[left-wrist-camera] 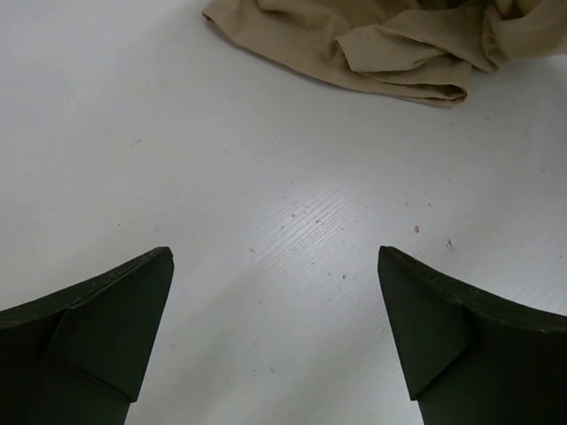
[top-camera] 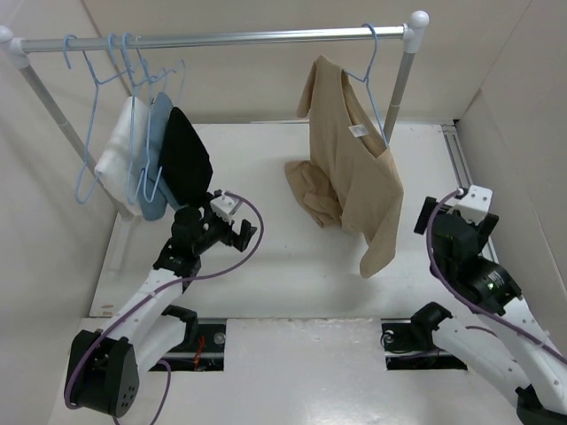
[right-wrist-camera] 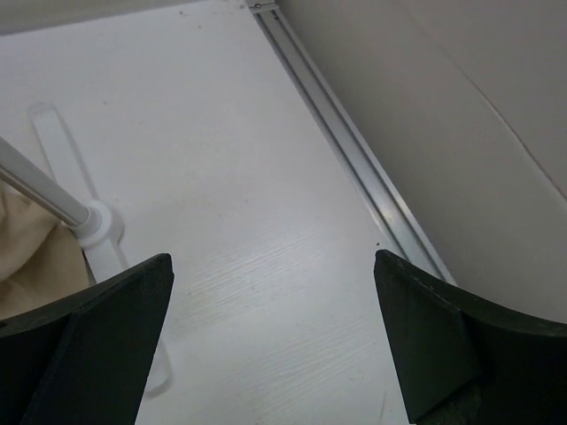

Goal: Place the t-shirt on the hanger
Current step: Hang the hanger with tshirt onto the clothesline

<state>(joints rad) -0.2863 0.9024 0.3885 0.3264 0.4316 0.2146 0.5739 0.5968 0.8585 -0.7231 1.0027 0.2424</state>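
We found the tan short-sleeved cloth t-shirt (top-camera: 350, 168) hanging under the right end of the thick silver rail (top-camera: 230, 39). It was caught on the thin light-blue wire hanger (top-camera: 376, 97), whose hook sat on that rail. Both hanger arms seemed to be inside the cloth. The collar showed the small white neck label (top-camera: 358, 130), and the shirt's lower part lay bunched on the white bench (top-camera: 266, 283) below the rail.

Our left hand (left-wrist-camera: 275, 257) stood wide open and empty, low over the bench under the rail's middle. Our right hand (right-wrist-camera: 275, 257) was equally open and empty, out beyond the rail's right end.

We judged the job done, since both hanger arms had gone into the shirt through the collar. To do it well, we would first lift the slack off the bench, then pinch the cloth beside the label. We would also steady the hanger so it neither swung nor slipped off the rail.
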